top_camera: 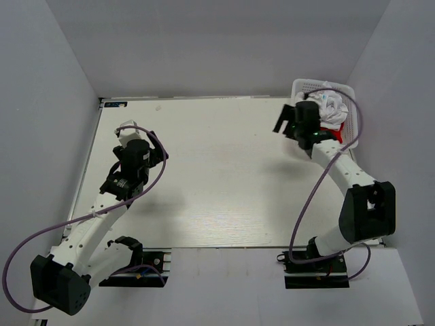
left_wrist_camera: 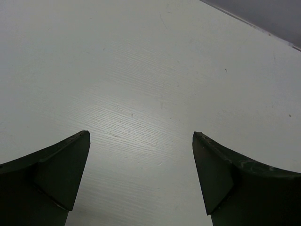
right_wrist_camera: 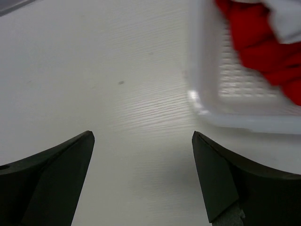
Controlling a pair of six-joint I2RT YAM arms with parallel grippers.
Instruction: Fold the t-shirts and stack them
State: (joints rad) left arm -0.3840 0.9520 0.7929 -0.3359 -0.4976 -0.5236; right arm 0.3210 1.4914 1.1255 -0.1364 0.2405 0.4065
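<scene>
The white t-shirt [top_camera: 333, 109] lies crumpled in a white lattice basket [top_camera: 306, 85] at the far right, and the red t-shirt [top_camera: 338, 137] shows under it at the near side. In the right wrist view the red t-shirt [right_wrist_camera: 263, 42] and a bit of the white t-shirt [right_wrist_camera: 287, 19] lie inside the basket [right_wrist_camera: 235, 99] at upper right. My right gripper [top_camera: 284, 120] [right_wrist_camera: 143, 134] is open and empty over bare table just left of the basket. My left gripper [top_camera: 129, 136] [left_wrist_camera: 141, 134] is open and empty over bare table at the left.
The pale wood-grain table [top_camera: 217, 176] is walled in by grey panels on the left, back and right. The basket stands in the far right corner. The right arm's purple cable [top_camera: 306, 204] loops beside its base.
</scene>
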